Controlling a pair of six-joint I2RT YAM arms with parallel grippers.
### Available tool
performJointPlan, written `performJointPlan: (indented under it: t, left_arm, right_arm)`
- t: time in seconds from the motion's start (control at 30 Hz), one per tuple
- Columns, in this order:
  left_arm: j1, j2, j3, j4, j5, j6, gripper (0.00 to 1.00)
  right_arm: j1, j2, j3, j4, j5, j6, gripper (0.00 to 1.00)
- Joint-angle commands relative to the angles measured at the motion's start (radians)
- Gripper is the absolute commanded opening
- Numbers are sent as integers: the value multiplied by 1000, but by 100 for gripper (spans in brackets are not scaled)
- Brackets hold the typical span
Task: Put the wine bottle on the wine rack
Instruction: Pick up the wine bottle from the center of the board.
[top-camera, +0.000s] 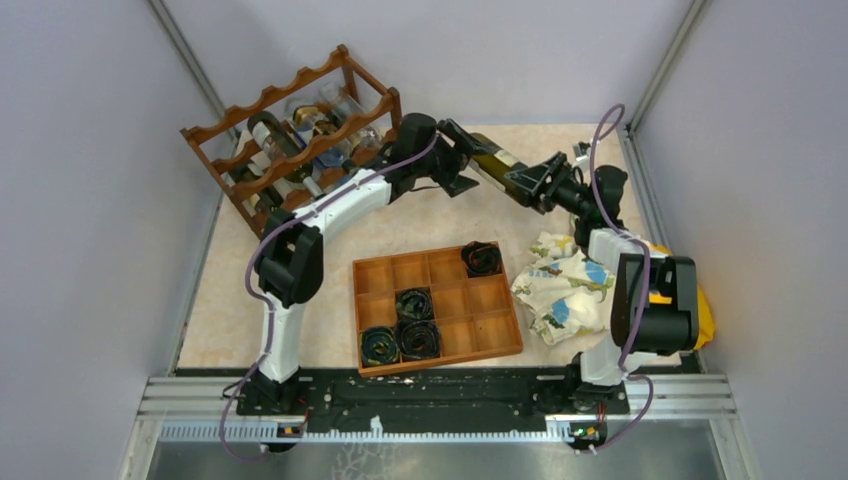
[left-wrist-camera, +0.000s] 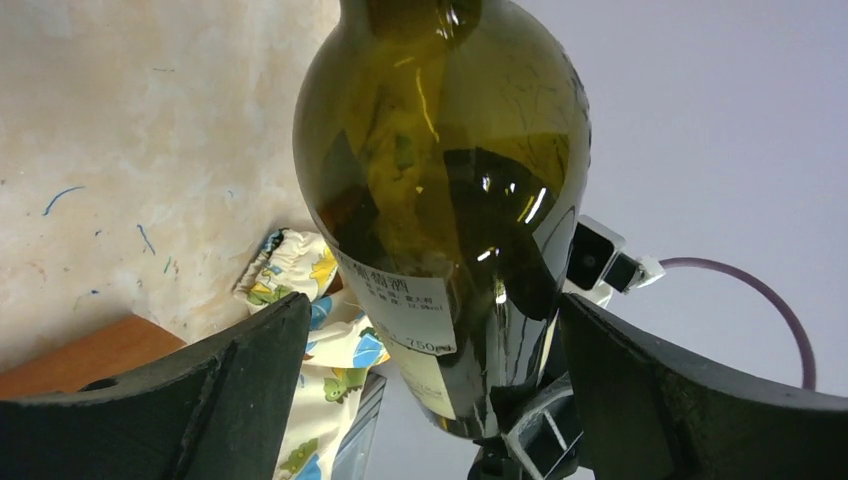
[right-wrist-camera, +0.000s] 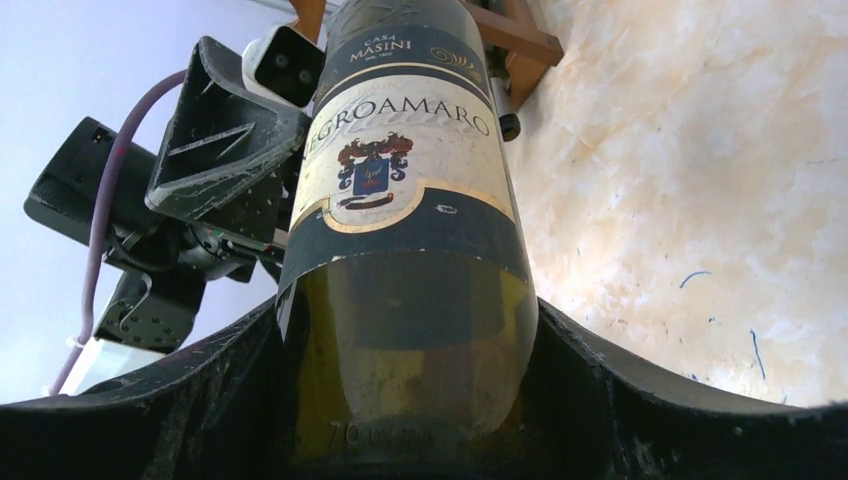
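**Wine bottle (top-camera: 503, 165) hung across the upper middle, neck toward the rack**

The right gripper (top-camera: 545, 180) was clamped around the bottle's base end and held it off the table (top-camera: 420, 225). The long axis ran diagonally, with the neck toward the upper left. There the left gripper (top-camera: 458, 150) stood wide open, a finger on either side of the glass and touching neither side. The left arm was the nearer to the wine rack (top-camera: 290, 130), which sat in the upper left corner with bottles already in it. A handover looked likely to come first.

The table was pale and marbled, hemmed in by plain grey walls (top-camera: 90, 200). A compartment tray (top-camera: 505, 345) and a patterned cloth (top-camera: 560, 290) lay lower in the frame, well apart from the bottle.
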Motion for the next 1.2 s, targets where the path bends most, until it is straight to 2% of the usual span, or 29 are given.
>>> performJointPlan:
  t: [0.0,0.17,0.27,0.33,0.43,0.47,0.5,0.53,0.57,0.63,0.7,0.87,0.97,1.07,1.17]
  left_arm:
    - [-13,56,74,-69,14,-54,99]
    - [-25,66,83,-12,31,-49,92]
    - [-31,63,72,32,45,-38,83]
    - [-33,53,41,94,61,-40,69]
    - [-32,28,-20,218,82,-37,36]
    - [-33,20,-34,247,89,-24,27]
    - [-32,13,-39,261,92,1,18]
    - [-32,7,-44,273,97,45,6]
    - [-32,0,-47,283,102,82,1]
    - [-26,-15,-61,309,123,164,0]
    - [-18,-33,-93,360,156,236,0]
    - [34,-80,-239,566,314,338,0]
    - [77,-90,-287,617,433,396,0]
    - [107,-106,-306,550,537,501,0]
    - [121,-141,-311,396,579,687,0]
  right_arm:
    - [18,-109,-4,240,-40,47,0]
    - [59,-132,-51,251,-25,43,0]
    - [67,-143,-60,249,-24,25,0]
    - [79,-146,-58,240,-28,8,0]
    - [92,-149,-48,209,-49,-31,1]
    - [93,-150,-43,196,-64,-48,4]
    - [93,-153,-38,179,-83,-72,12]
    - [94,-156,-29,160,-103,-110,25]
    - [95,-159,-19,128,-120,-142,48]
    - [94,-172,22,6,-161,-261,75]
    - [95,-187,78,-177,-188,-426,96]
    - [90,-211,207,-611,-222,-873,98]
    - [77,-222,263,-826,-257,-1103,98]
    - [48,-233,324,-1003,-270,-1327,98]
    - [21,-239,374,-1094,-276,-1495,98]
